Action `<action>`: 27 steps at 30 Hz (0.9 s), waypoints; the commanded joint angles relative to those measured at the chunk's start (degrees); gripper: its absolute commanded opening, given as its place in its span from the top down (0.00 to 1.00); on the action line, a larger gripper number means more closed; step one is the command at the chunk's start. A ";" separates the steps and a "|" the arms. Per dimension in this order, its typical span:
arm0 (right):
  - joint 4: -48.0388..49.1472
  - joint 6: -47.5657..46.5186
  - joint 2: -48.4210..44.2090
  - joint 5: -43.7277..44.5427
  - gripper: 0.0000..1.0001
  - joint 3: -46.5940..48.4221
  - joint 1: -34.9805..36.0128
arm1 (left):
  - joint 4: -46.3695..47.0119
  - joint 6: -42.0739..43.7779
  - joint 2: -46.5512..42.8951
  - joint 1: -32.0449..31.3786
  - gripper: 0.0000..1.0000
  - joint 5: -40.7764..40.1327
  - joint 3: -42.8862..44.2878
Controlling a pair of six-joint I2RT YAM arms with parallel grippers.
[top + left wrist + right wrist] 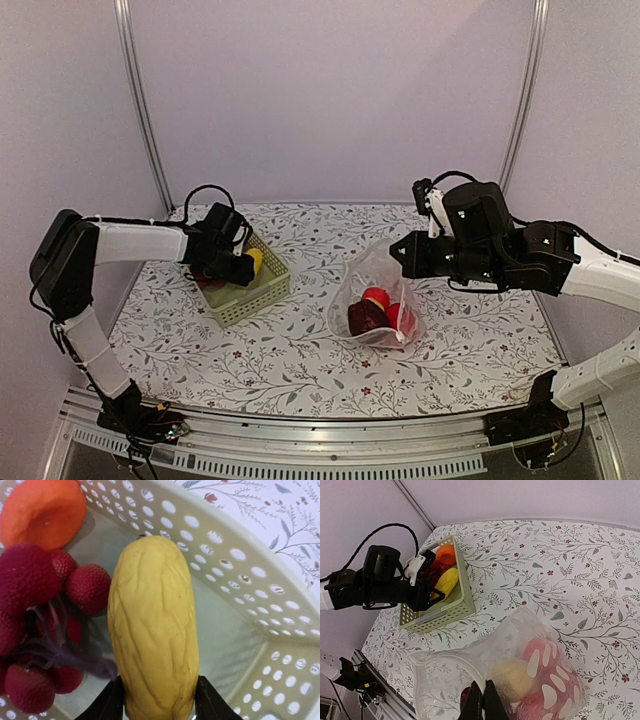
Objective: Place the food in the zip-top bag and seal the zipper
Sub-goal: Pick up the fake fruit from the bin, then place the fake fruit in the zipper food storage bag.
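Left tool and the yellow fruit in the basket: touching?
Touching. In the left wrist view, the left tool straddles the yellow fruit, with both fingers flush against its sides and no gap visible.

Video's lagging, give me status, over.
Left end effector grips yellow fruit in basket. Right end effector shut on zip-top bag rim. Path clear.
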 commanded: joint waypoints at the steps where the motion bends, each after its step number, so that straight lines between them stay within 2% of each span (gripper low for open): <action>1: -0.25 -0.11 -0.47 0.98 1.00 1.57 0.42 | 1.79 -3.48 -10.67 -0.20 0.55 6.13 -2.81; 5: -0.30 -0.44 -0.12 0.66 1.00 2.06 0.42 | 1.47 -5.91 -18.41 -0.81 0.55 11.33 -5.34; 8: -0.29 -1.10 0.45 0.01 1.00 2.53 0.40 | -0.44 -6.66 -22.78 -3.23 0.55 12.10 -6.05; 13: -0.19 -2.13 0.97 -0.85 1.00 3.42 0.39 | -4.53 -9.19 -29.25 -8.45 0.55 14.49 -3.24; 16: 0.20 -2.41 1.20 -0.80 1.00 3.48 0.44 | -3.41 -12.26 -32.75 -11.89 0.55 17.57 -1.63; 27: 1.81 -2.40 3.62 -2.36 1.00 4.57 0.43 | 0.83 -17.42 -33.48 -23.30 0.54 29.77 3.17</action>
